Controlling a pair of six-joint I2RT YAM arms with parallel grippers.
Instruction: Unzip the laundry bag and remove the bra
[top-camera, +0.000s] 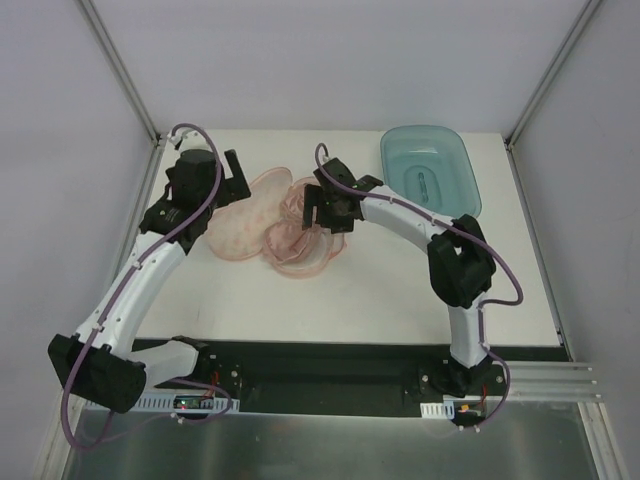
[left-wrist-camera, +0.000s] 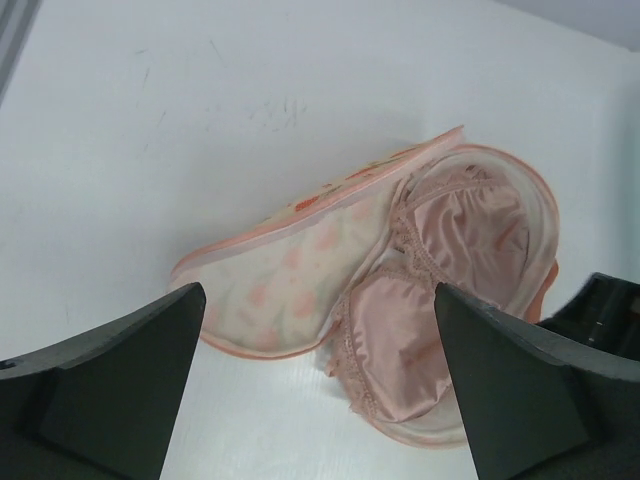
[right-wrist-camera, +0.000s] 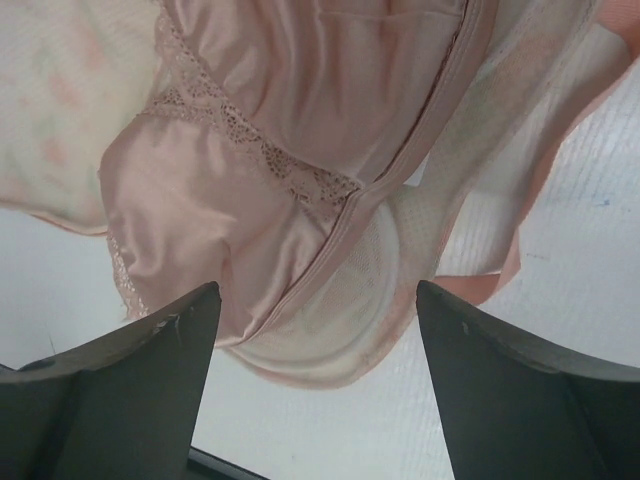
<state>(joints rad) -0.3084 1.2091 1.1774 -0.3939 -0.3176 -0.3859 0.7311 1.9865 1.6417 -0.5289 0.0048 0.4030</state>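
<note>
The laundry bag (top-camera: 238, 228) lies unzipped on the white table, its printed peach flap (left-wrist-camera: 290, 275) folded back. The dusty-pink bra (left-wrist-camera: 440, 270) rests in the bag's other half, both cups showing, with the mesh rim (right-wrist-camera: 470, 180) around it. My left gripper (top-camera: 240, 178) hovers open at the bag's far-left edge with nothing between its fingers (left-wrist-camera: 130, 380). Over the bra (right-wrist-camera: 300, 130), my right gripper (top-camera: 325, 215) is open. One cup and the bag's pale lobe lie between and beyond its fingers (right-wrist-camera: 150, 380), which are not touching them.
A translucent teal basin (top-camera: 430, 165) stands at the back right of the table. The right arm's dark wrist (left-wrist-camera: 600, 310) shows at the right edge of the left wrist view. Metal frame posts rise at the table's far corners.
</note>
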